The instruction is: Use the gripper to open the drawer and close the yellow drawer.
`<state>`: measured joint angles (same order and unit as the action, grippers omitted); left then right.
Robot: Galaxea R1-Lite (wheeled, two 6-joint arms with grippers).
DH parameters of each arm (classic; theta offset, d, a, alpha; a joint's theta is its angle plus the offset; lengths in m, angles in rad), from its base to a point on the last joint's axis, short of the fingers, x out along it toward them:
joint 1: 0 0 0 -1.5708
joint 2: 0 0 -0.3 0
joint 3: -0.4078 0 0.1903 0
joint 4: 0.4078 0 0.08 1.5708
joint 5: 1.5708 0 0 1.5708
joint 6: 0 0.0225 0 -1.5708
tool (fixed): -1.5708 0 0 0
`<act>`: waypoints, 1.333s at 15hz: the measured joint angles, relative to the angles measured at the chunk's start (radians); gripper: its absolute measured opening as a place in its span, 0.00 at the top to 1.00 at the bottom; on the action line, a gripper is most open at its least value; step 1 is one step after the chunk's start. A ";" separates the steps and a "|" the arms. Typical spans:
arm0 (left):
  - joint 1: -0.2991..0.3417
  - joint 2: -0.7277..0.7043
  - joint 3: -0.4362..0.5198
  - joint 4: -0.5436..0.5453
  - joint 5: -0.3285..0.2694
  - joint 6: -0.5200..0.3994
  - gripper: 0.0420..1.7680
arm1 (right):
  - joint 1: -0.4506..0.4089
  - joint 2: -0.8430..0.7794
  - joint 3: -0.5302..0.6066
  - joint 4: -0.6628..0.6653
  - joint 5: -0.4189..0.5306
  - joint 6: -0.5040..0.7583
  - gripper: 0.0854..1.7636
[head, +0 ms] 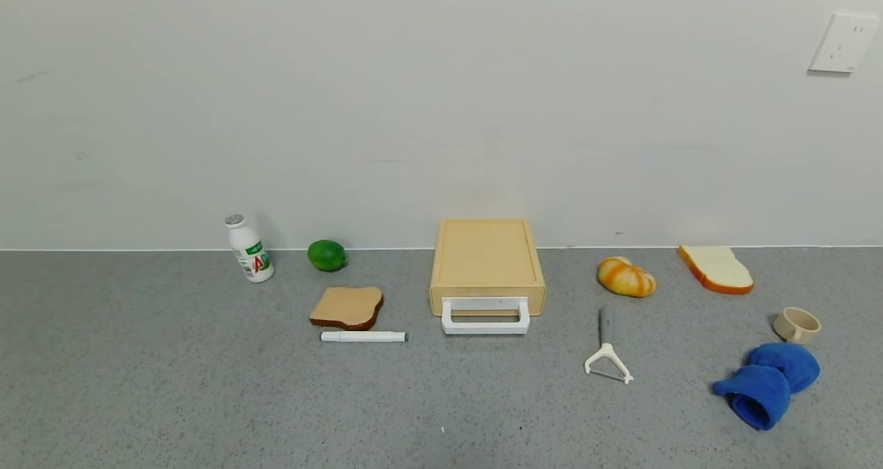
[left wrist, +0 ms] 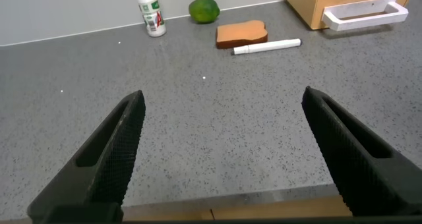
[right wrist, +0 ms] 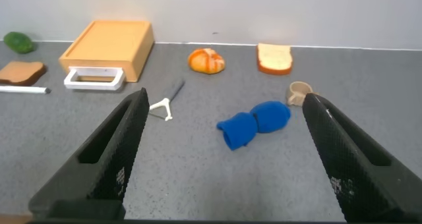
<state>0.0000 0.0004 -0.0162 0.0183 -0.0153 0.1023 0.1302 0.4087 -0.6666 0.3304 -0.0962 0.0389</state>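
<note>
The pale yellow drawer (head: 487,265) stands against the back wall at the table's middle, pushed into its casing, with its white loop handle (head: 485,316) facing forward. It also shows in the left wrist view (left wrist: 343,3) and in the right wrist view (right wrist: 109,47). Neither arm shows in the head view. My left gripper (left wrist: 224,109) is open and empty over the bare grey table near its front edge. My right gripper (right wrist: 224,109) is open and empty, held back from a blue cloth (right wrist: 254,122).
Left of the drawer are a white bottle (head: 249,248), a lime (head: 327,255), a brown toast slice (head: 347,307) and a white marker (head: 363,336). Right of it are a peeler (head: 607,355), a bun (head: 626,276), white bread (head: 715,269), a small cup (head: 797,325) and the blue cloth (head: 769,383).
</note>
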 joint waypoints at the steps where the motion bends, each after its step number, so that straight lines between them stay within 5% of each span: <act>1: 0.000 0.000 0.000 0.000 0.000 0.000 0.03 | -0.023 -0.031 0.005 0.020 0.002 -0.002 0.03; 12: 0.000 0.000 -0.001 0.002 0.000 0.000 0.03 | -0.126 -0.355 0.265 0.013 0.001 -0.019 0.03; 20: 0.000 0.000 -0.001 0.002 0.000 0.000 0.03 | -0.129 -0.409 0.615 -0.332 0.038 -0.014 0.03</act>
<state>0.0000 0.0004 -0.0168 0.0200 -0.0153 0.1023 0.0013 0.0000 -0.0515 -0.0013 -0.0581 0.0253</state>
